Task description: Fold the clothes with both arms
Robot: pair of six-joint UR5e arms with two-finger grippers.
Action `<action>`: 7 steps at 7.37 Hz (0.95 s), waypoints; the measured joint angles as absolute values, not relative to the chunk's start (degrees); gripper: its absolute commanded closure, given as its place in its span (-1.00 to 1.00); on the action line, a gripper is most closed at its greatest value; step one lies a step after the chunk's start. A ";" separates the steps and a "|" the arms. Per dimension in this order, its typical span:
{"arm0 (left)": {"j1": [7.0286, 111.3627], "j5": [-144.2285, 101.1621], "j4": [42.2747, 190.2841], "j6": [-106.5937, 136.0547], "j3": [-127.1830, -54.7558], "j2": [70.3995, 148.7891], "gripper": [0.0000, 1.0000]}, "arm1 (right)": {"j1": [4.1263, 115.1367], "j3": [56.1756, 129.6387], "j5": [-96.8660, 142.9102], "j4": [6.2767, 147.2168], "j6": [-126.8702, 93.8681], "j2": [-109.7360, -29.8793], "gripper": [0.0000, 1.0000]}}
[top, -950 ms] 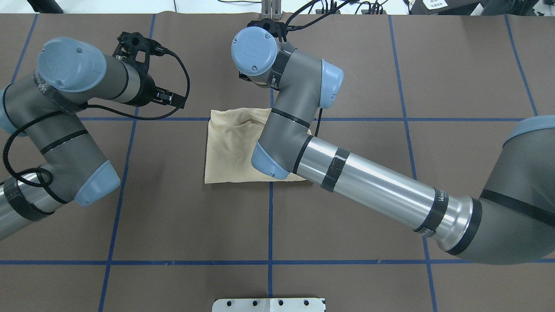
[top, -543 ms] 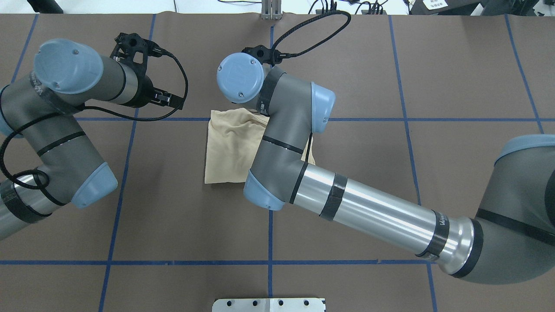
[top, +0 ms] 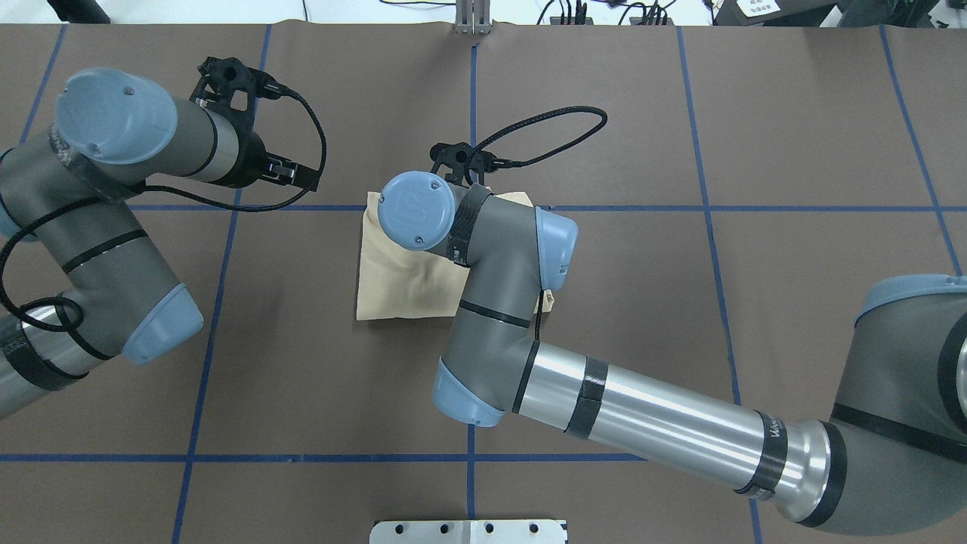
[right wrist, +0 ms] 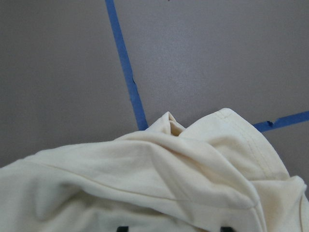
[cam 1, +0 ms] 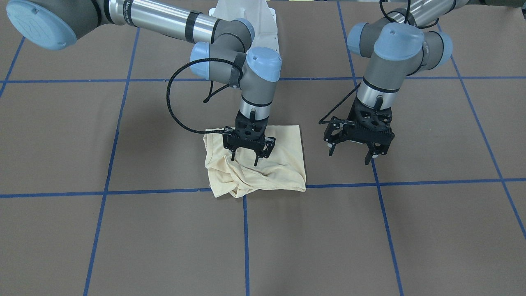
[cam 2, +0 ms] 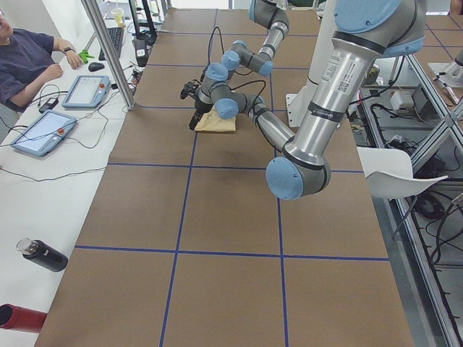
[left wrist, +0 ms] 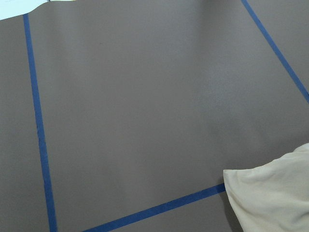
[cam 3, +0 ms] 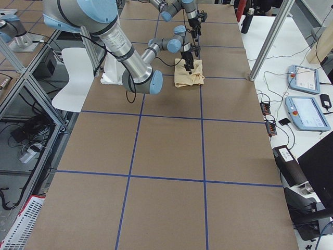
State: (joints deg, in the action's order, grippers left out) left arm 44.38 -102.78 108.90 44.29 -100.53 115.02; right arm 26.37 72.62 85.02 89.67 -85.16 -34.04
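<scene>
The folding looks mostly done. The T-shirt (cam 1: pixel 283 172) lies near the middle of the counter (cam 1: pixel 123 238) as a small squarish packet, with sleeves and print tucked out of sight; its edge on the operators' side rests along a blue tape line (cam 1: pixel 411 182). The edge toward the robot and the one nearest the left arm (top: pixel 98 249) run flat and straight, while the operators' side, toward the robot's right, is bunched into soft ridges. What remains, I judge, is to smooth or re-lay that rumpled part, perhaps with one last fold.

The right end effector (cam 1: pixel 245 159) points down at a tilt over the packet with its fingers spread, grasping nothing; the tips seem to sit at or just above the cloth, though the front-facing view does not settle whether they touch. The left end effector (cam 1: pixel 348 157) hangs just beside the shirt over bare counter, its fingers also spread wide and empty.

Against the overhead picture from nearly a second ago, the right arm (top: pixel 642 423) has drawn its wrist back toward the robot, from beyond the shirt's far edge to directly above the cloth, so more of the packet is now covered. The shirt's visible outline sits in the same place, and the left arm has barely shifted.
</scene>
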 measured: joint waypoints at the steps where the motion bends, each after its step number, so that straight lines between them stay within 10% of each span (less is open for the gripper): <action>1: 44.39 -102.75 108.90 44.29 -100.57 115.01 -1.00 | 26.81 72.47 84.46 89.59 -84.57 -34.12 -0.18; 5: 44.38 -102.76 108.84 44.30 -100.98 114.99 -1.00 | 32.31 64.58 81.78 78.22 -75.55 -34.23 0.11; 6: 44.38 -102.80 108.82 44.30 -101.03 115.02 -1.00 | 33.94 62.18 82.22 74.12 -73.77 -33.71 -0.15; 7: 44.39 -102.82 108.81 44.30 -101.14 115.03 -1.00 | 35.52 61.47 84.28 72.48 -72.45 -32.92 -0.93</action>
State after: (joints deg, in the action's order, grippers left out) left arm 44.39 -102.82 108.81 44.30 -101.14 115.03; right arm 35.52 61.47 84.28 72.48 -72.45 -32.92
